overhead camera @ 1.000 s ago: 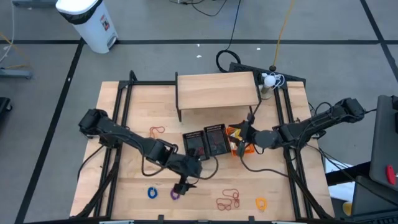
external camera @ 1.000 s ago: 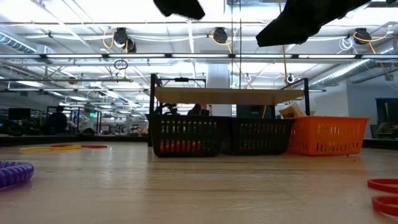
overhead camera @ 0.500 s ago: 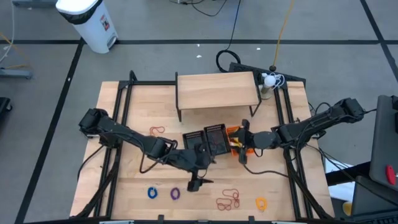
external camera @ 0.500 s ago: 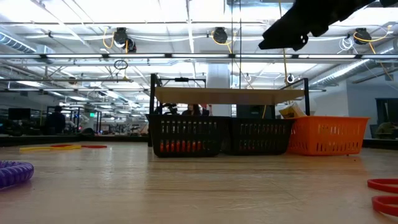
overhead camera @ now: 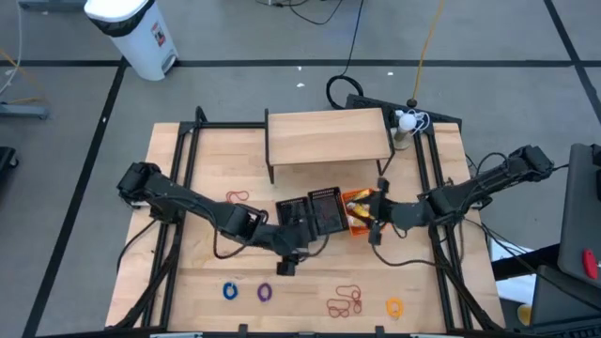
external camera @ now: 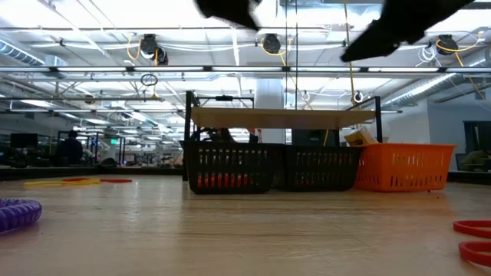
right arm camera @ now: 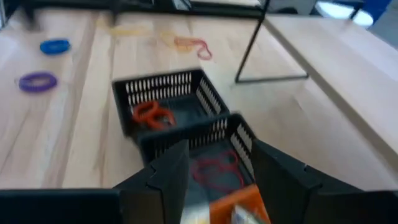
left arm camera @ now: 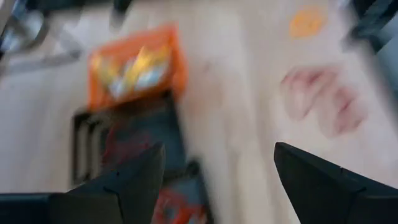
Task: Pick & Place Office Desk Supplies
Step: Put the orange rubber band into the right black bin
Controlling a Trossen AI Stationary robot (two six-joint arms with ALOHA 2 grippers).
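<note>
My left jaws (left arm camera: 214, 180) wide, empty, above surface (overhead camera: 188, 282) just front of black baskets (overhead camera: 310, 214). Right jaws (right arm camera: 214, 171) parted, empty, over orange basket (overhead camera: 360, 212). Purple ring (overhead camera: 264, 293), blue ring (overhead camera: 229, 291), red loops (overhead camera: 345, 300) lie nearer front edge; left arm closer.

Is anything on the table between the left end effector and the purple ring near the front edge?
Nothing visible. In the high view, the left end effector hangs by the black baskets, and only bare wood lies between it and the purple ring.
</note>
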